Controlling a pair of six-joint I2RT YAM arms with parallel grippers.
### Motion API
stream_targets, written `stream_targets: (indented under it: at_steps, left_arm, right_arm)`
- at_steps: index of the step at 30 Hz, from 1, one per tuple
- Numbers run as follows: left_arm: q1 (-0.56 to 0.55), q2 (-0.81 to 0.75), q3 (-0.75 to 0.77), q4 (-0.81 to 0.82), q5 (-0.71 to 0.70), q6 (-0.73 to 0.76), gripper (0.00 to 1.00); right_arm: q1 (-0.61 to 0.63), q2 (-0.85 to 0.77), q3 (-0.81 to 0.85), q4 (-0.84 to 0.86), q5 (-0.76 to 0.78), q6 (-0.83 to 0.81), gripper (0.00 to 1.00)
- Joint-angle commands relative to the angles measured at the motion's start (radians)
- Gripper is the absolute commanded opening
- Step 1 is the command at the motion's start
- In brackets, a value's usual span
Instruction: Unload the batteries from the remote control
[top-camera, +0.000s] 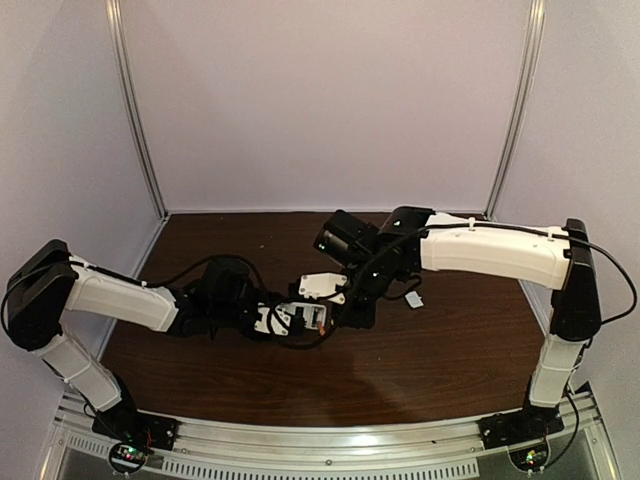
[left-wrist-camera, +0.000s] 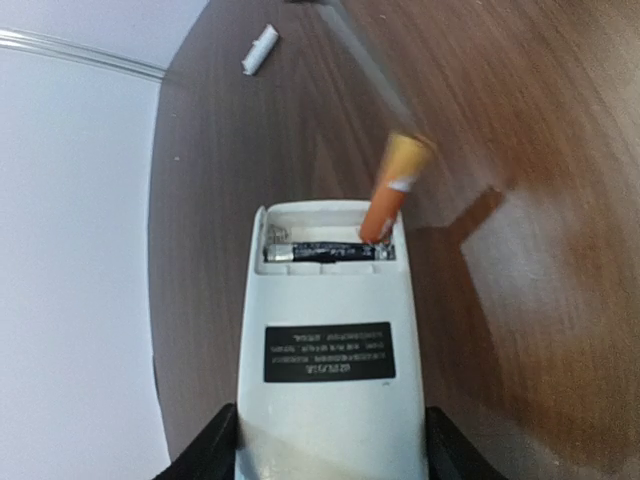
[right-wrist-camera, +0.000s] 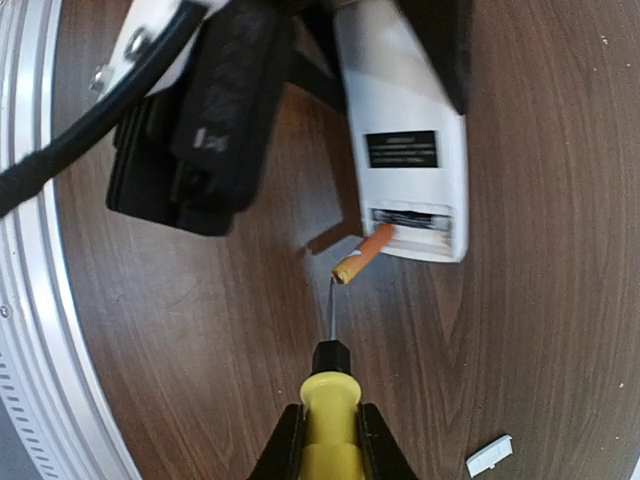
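My left gripper (left-wrist-camera: 330, 462) is shut on the near end of the white remote control (left-wrist-camera: 330, 340), which lies back side up with its battery bay uncovered. A dark battery (left-wrist-camera: 330, 253) lies flat in the bay. An orange battery (left-wrist-camera: 392, 195) stands tilted, one end in the bay and the other raised. My right gripper (right-wrist-camera: 330, 450) is shut on a yellow-handled screwdriver (right-wrist-camera: 330, 405). Its thin tip touches the raised end of the orange battery (right-wrist-camera: 360, 255) beside the remote control (right-wrist-camera: 405, 110). In the top view both grippers meet at the remote control (top-camera: 300, 318) in mid-table.
The small white cover piece (right-wrist-camera: 489, 455) lies loose on the brown table, right of the arms (top-camera: 414, 298) and beyond the remote (left-wrist-camera: 259, 50). The left arm's black wrist (right-wrist-camera: 200, 110) crowds the space beside the remote. White walls enclose the table.
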Motion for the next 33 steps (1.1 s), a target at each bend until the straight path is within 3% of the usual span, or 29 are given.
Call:
stream_targets:
  at_steps: [1,33]
  left_arm:
    - [0.002,-0.054,0.019,0.223,0.005,-0.010,0.00]
    - [0.002,-0.050,0.019,0.221,0.008,-0.016,0.00]
  right_arm:
    - [0.007,0.042,0.000,-0.047,-0.085,-0.003,0.00]
    - [-0.018,-0.004,0.000,-0.029,-0.077,0.013,0.00]
